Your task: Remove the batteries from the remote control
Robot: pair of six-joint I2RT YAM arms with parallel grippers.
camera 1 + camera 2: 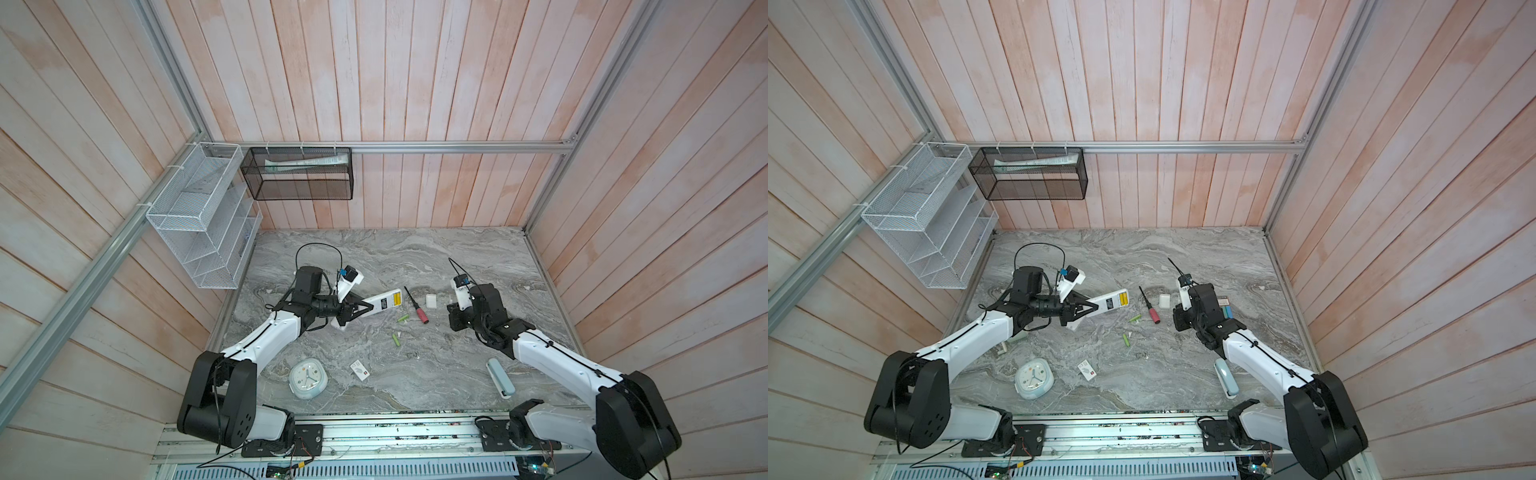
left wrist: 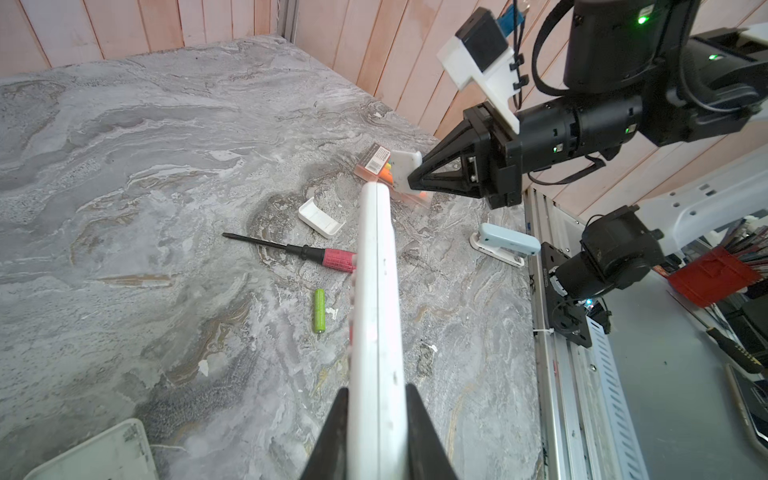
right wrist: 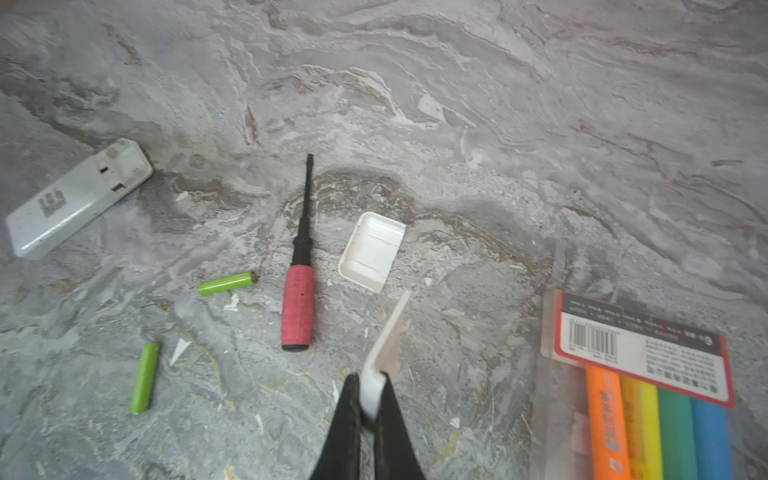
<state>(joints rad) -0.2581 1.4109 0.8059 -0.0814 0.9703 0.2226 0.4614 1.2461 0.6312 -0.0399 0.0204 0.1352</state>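
left gripper (image 1: pixel 358 311) clamped on white remote (image 1: pixel 386 302); right gripper (image 3: pixel 370 390) pinching white cover (image 3: pixel 388 336); two green batteries (image 3: pixel 226 283) loose on table (image 3: pixel 498 124); black wall basket (image 1: pixel 303 190) holds white tube (image 1: pixel 305 163).

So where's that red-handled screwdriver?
In both top views the red-handled screwdriver lies on the grey marble table near its middle, between a yellow-green battery and a small white plastic cover.

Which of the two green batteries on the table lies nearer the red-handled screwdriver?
The battery pointing toward the screwdriver's red handle; the other battery lies farther away, roughly parallel to it.
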